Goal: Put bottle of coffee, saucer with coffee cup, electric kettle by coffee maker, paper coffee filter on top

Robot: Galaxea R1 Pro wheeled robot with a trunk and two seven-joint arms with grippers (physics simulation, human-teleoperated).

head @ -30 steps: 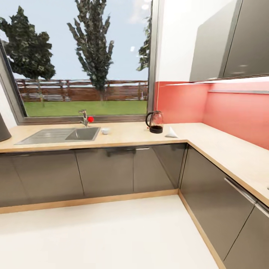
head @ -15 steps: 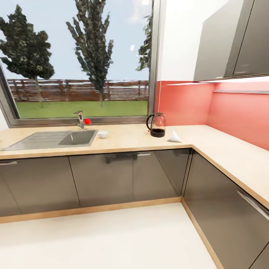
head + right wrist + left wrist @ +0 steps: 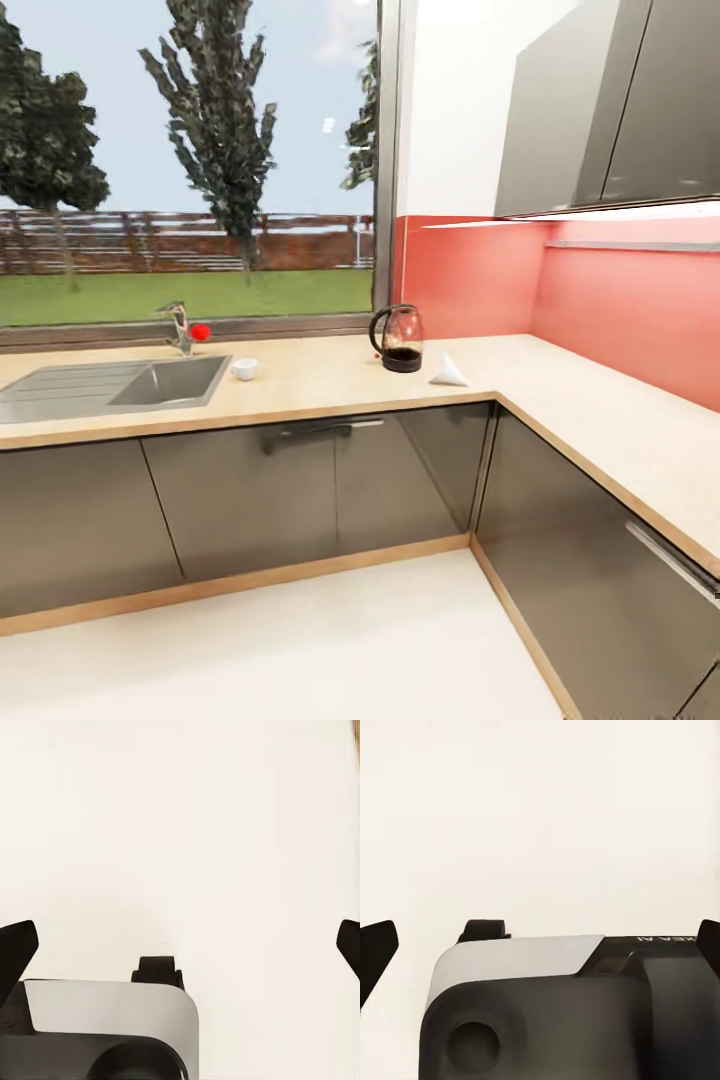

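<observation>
While both hang over pale floor, left pincer (image 3: 540, 941) and right pincer (image 3: 180, 941) gape wide, empty.

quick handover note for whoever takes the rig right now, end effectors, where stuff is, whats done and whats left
Left end effector: open, holding nothing, over pale floor.
Right end effector: open, holding nothing, same.
On the kitchen countertop: electric kettle near the corner, paper coffee filter lying beside it toward the corner, coffee cup next to the sink.
Coffee maker, bottle of coffee and saucer are out of frame here.
Done: nothing grouped, as far as these views show.
Left: find the coffee maker, bring kettle, bottle and saucer beside it, cup on saucer, filter on top.
</observation>
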